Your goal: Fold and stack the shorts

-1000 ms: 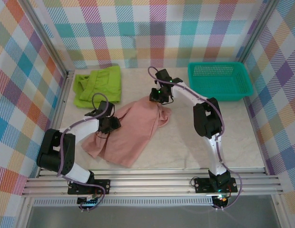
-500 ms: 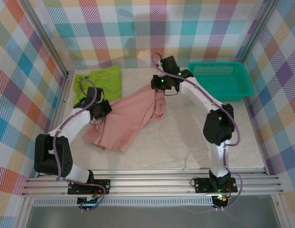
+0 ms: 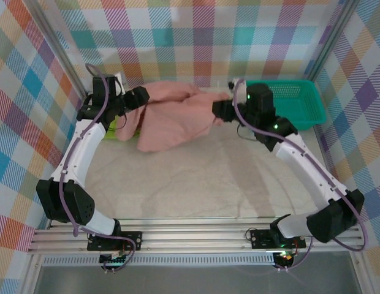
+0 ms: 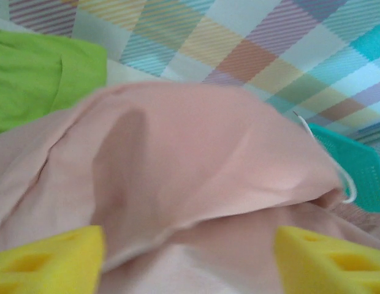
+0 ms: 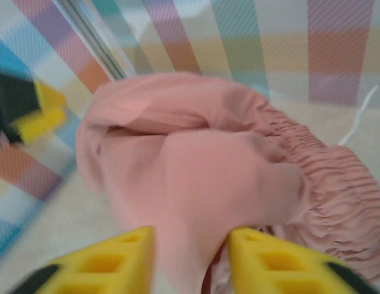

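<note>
— Which step are they on?

— Flinging the pink shorts out to spread them, I'd say. At the far edge of the table [image 3: 239, 177], the pink shorts [image 3: 174, 116] hang in a loose bunch between the raised grippers, near the back wall. Their left end is in the air above the green shorts [image 4: 30, 79] in the far left corner. The teal basket [image 3: 297, 98] stands just to the right, with no cloth in it that I can see.

— Folded?

— Doubled over, but not neatly. The gathered waistband [image 5: 337, 184] bunches up on the right arm's side.

— And the grippers?

— The left gripper [image 4: 190, 242] has its pads spread wide with cloth lying slack between them, so it grips nothing. The right gripper [image 5: 190, 239] has pink fabric filling the gap between its fingers. I cannot tell if it pinches the cloth or merely straddles it.

— Next?

— My guess is that both should bring the cloth down flat on the table. Then the pink pair wants folding.
</note>
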`<state>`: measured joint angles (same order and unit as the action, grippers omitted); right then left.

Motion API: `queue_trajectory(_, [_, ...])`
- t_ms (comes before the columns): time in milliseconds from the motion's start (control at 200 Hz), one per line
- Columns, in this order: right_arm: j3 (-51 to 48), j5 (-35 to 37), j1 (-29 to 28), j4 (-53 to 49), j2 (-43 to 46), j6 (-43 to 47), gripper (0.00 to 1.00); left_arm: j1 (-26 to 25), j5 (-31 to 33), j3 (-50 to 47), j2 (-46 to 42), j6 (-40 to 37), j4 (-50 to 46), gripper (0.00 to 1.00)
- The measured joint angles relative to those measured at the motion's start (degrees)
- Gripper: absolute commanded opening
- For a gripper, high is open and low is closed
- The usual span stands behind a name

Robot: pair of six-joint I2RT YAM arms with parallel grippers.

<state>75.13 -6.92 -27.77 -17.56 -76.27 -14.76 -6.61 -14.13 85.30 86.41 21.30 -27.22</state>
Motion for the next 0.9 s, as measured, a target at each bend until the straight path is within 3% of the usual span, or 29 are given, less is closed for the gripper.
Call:
queue_trajectory(90, [-9.92, -0.26, 0.00, -0.85, 1.60, 0.09, 0.57, -0.15, -0.85, -5.07, -0.20, -0.37, 0.26, 0.88])
queue_trajectory(175, [-16.94, 0.00, 0.00, -2.82, 2.47, -0.85, 0.72, -0.72, -1.01, -10.12, -0.81, -0.35, -0.07, 0.92])
queue_trajectory(300, [-20.48, 2.58, 0.00, -5.92, 5.92, -3.30, 0.82, -3.23, -0.55, -14.43, -2.51, -0.37, -2.19, 0.94])
queue_trajectory(415, [-18.53, 6.60, 0.00, -6.58, 7.02, -5.16, 0.82, -6.91, 0.52, -17.57, -5.16, -0.02, -2.49, 0.95])
queue_trajectory(560, [-13.57, 11.08, 1.36, -9.11, 0.90, -7.96, 0.80, -9.81, 2.78, -23.32, -8.15, 2.12, -2.67, 0.94])
queue_trajectory(755, [-12.96, 9.46, 11.32, -11.96, -8.39, -13.09, 0.78, -10.03, 5.38, -34.23, -11.08, 6.01, -2.54, 0.92])
queue_trajectory(900, [-14.67, 7.45, 17.64, -11.96, -11.43, -15.32, 0.70, -10.03, 6.32, -38.93, -10.93, 6.60, -1.46, 0.90])
